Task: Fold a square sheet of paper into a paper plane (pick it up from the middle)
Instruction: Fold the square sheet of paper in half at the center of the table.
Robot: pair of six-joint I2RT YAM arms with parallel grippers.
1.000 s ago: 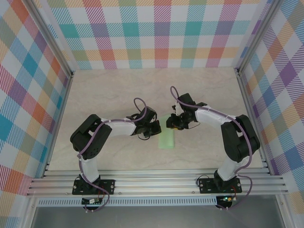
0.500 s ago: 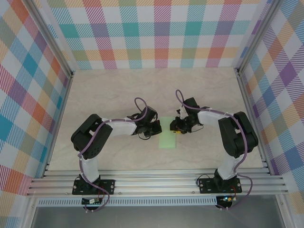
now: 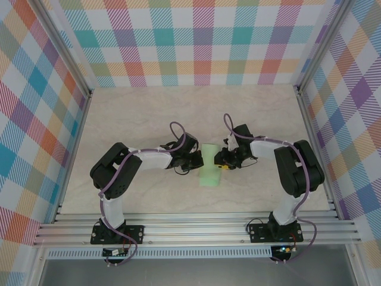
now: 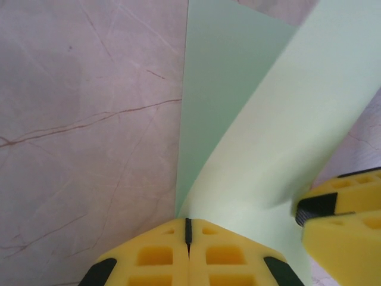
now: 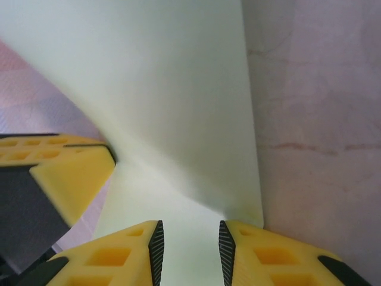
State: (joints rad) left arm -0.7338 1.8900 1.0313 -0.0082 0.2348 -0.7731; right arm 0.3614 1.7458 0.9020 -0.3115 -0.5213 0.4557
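Pale mint-green square sheet of paper [image 3: 210, 168]: first fold underway, paper plane unmade. Left gripper [image 4: 188, 231] pinches its edge; right gripper [image 5: 190, 239] spread.

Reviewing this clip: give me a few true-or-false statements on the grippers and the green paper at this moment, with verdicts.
1. The left gripper has its fingers closed on the square sheet of paper. True.
2. The right gripper is shut. False: its fingers stand apart, with paper in the gap.
3. The paper lies fully flat on the table. False: one part curves up off it.
4. In the top view, the grippers sit on opposite sides of the paper. True.
5. The paper has the shape of a pointed dart. False: from above it looks like a rectangular strip.
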